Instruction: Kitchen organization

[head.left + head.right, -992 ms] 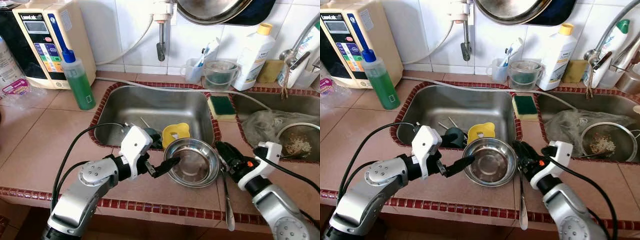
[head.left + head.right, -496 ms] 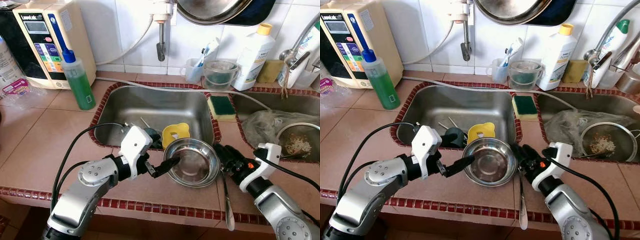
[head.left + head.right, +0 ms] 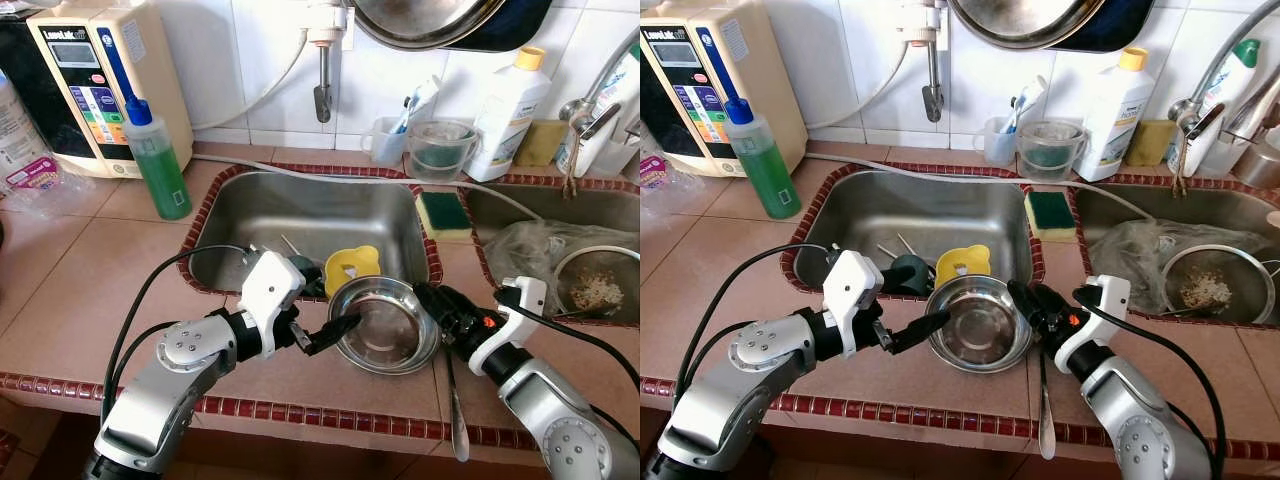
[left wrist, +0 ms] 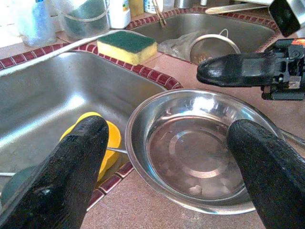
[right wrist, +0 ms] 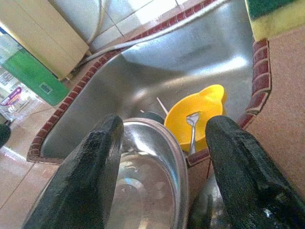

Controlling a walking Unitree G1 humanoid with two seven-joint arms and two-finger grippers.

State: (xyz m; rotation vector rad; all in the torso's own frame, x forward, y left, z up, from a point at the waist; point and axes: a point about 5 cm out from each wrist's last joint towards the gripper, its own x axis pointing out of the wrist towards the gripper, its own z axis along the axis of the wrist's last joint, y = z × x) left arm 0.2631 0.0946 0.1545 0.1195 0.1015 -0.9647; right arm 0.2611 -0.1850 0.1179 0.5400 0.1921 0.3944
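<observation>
A tabletop (image 3: 90, 290) of pinkish-brown tiles edged with small dark-red tiles runs below a white-tiled wall, and two steel sink basins are sunk into it side by side: the nearer basin (image 3: 300, 215) in the middle and a second basin (image 3: 545, 205) to the robot's right, where a crumpled plastic bag and a mesh strainer (image 3: 598, 285) with food scraps lie. A steel bowl (image 3: 385, 325) rests on the front rim of the middle basin, half over the tiles, touching a yellow dish (image 3: 352, 266) that lies in the basin's near corner beside a dark object and some cutlery. The left tool (image 3: 335, 331) reaches the bowl's left rim with its fingers spread wide, one outside the bowl and one over its inside in its wrist view. The right tool (image 3: 436, 305) sits just at the bowl's right rim, its fingers also spread apart with the rim between them in its wrist view. A long metal spoon (image 3: 452, 395) lies on the tiles below the right arm, pointing toward the front edge. A green-and-yellow sponge (image 3: 443, 213) sits on the divider between the basins. Along the wall stand a beige appliance (image 3: 100, 80), a green soap bottle (image 3: 155, 165), a clear cup (image 3: 438, 148) and a white bottle (image 3: 508, 105). Open tile lies to the left of the basin and along the front strip near the left arm
</observation>
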